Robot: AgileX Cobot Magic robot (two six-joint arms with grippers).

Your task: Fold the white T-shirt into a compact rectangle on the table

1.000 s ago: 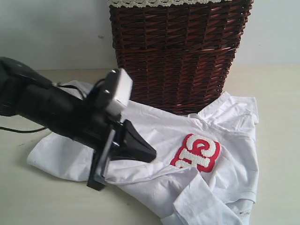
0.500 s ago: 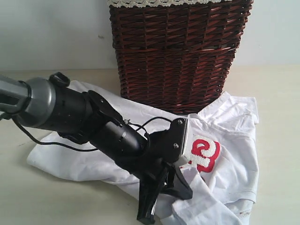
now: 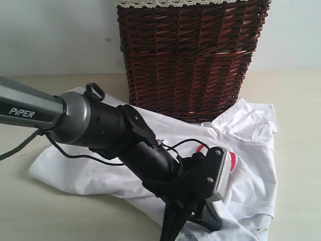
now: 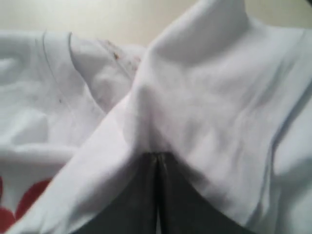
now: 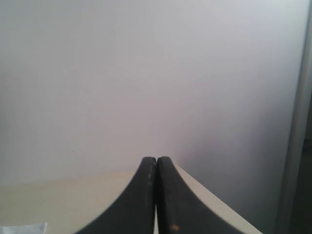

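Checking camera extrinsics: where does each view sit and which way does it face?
Exterior: off the arms, facing the wicker basket and wall across the table; left arm and left hand show over the white T-shirt.
Left wrist: behind the shut left hand, facing T-shirt cloth close up.
Right wrist: behind the shut right hand, facing bare wall past the table edge.
Shared: exterior and left wrist both see the T-shirt.
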